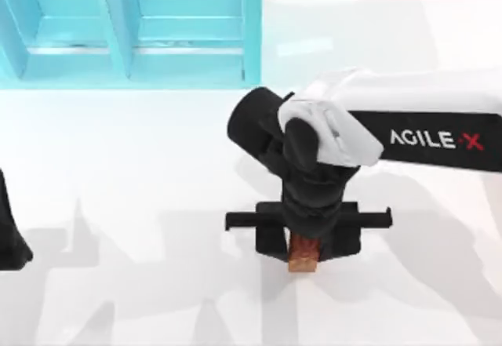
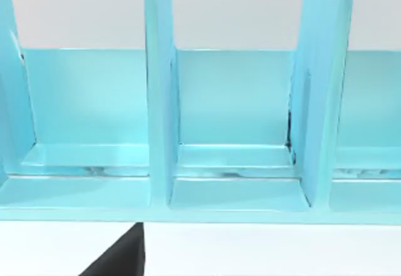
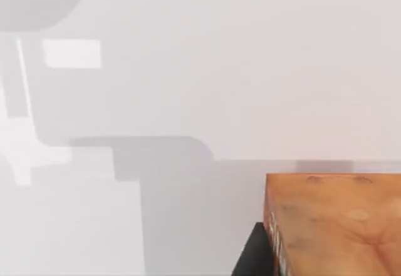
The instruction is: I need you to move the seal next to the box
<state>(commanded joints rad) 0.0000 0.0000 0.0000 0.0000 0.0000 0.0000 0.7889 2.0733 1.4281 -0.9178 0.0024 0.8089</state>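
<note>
The seal, a small glossy block mottled in reddish-brown and orange, is seen near the middle of the white table, slightly right of centre and towards the near edge in the top view. It is placed directly under the right gripper, between the two black fingers, with its near end poking out past the gripper body. In the right wrist view the seal appears close up, its orange top face lit, with a black finger pressed against one side of it. The right gripper is thus judged to be clamped on the seal; whether the block is resting on the table or lifted clear of it cannot be told. The gripper's black crossbar is spread to left and right just far of the seal, and above it the black wrist is joined to the white forearm of the right arm, which is stretched in from the right edge and marked with AgileX lettering. A grey shadow of the arm is cast on the table around the block. The box, a pale blue open case with upright dividers, is set at the far left of the table, well apart from the seal. Its compartments are faced by the left wrist camera, where the box is shown front on. The left arm is parked at the left edge.
</note>
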